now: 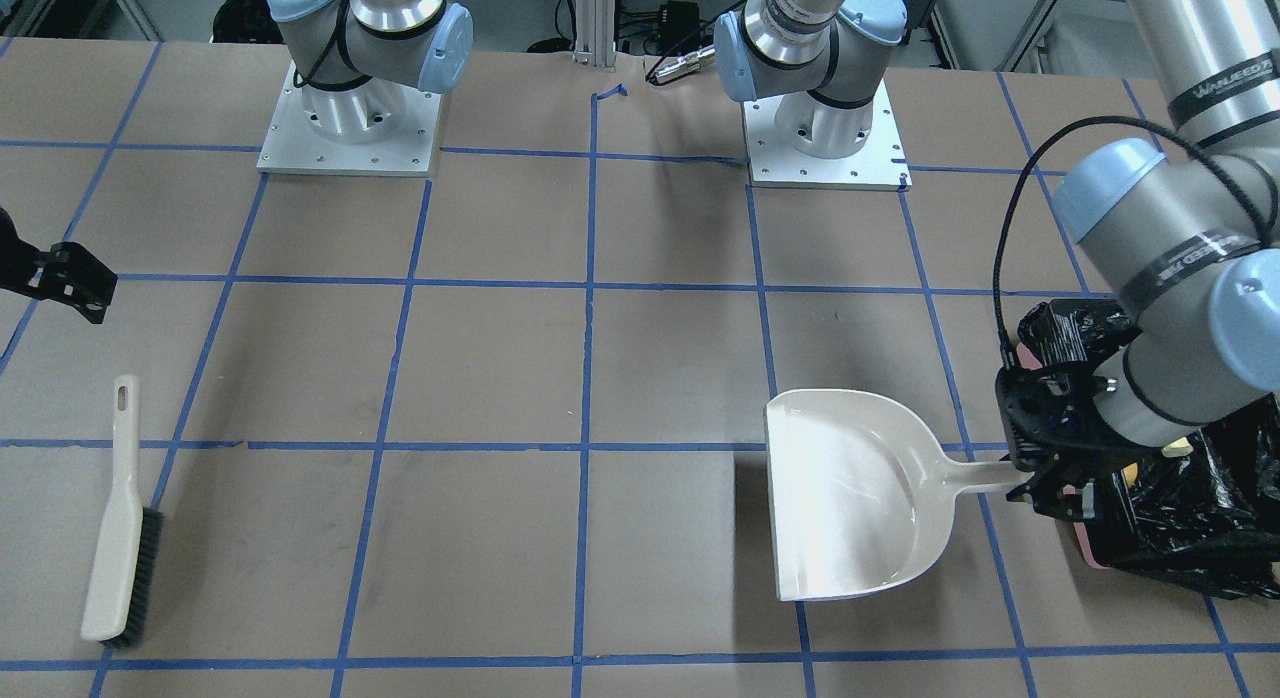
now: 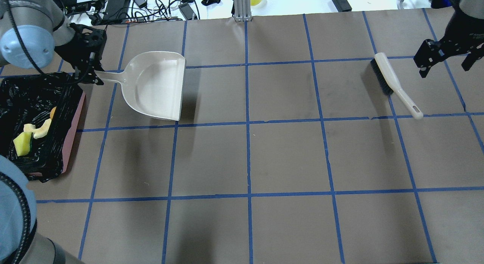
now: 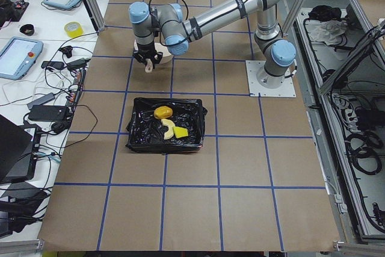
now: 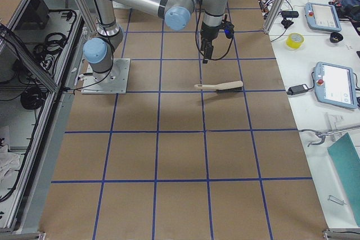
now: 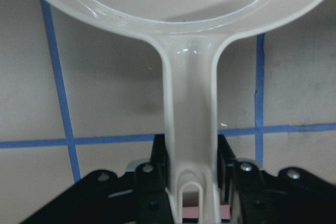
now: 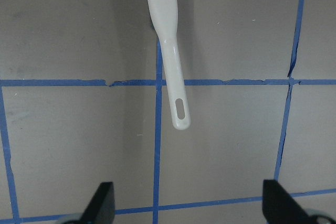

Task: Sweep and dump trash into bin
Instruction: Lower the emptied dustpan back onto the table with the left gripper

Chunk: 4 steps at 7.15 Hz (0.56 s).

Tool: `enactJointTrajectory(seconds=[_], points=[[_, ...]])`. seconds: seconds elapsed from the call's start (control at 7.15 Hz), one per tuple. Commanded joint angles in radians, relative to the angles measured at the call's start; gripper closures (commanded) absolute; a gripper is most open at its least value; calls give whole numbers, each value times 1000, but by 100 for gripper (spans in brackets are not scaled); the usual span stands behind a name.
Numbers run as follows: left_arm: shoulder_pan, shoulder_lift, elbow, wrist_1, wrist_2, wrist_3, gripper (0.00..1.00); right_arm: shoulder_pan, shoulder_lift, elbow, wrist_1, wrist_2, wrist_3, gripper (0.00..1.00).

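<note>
three trash pieces (image 2: 41, 129) in one bin (image 2: 73, 120); left hand (image 2: 94, 75) grips one dustpan (image 2: 155, 84); right hand (image 6: 189, 205) spread wide, empty; one brush (image 2: 393, 82).

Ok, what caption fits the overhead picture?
Left gripper grips the empty dustpan beside the bin of trash; brush lies by the open right gripper.

On the table (image 2: 287, 154), taking the dustpan (image 2: 155, 86) as landmark, the bin (image 2: 75, 116) sits just beside its handle end on the robot's left, holding the croissant-like piece (image 2: 41, 129), sponge wedge (image 2: 22, 143) and potato-like lump (image 2: 53, 112), while the brush (image 2: 393, 84) lies well apart to its right.
</note>
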Motion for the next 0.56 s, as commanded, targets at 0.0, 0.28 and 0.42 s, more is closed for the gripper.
enactJointTrajectory(seconds=[0.0,0.28,0.42], points=[[-23,-64,38,17,5,-17,100,1,0,-1,-1,0,-4,0],[-25,-124,62,20,0,-13,100,1,0,-1,-2,0,-4,0],[-25,-137,62,20,0,-11,100,-1,1,-1,-1,0,-4,0]])
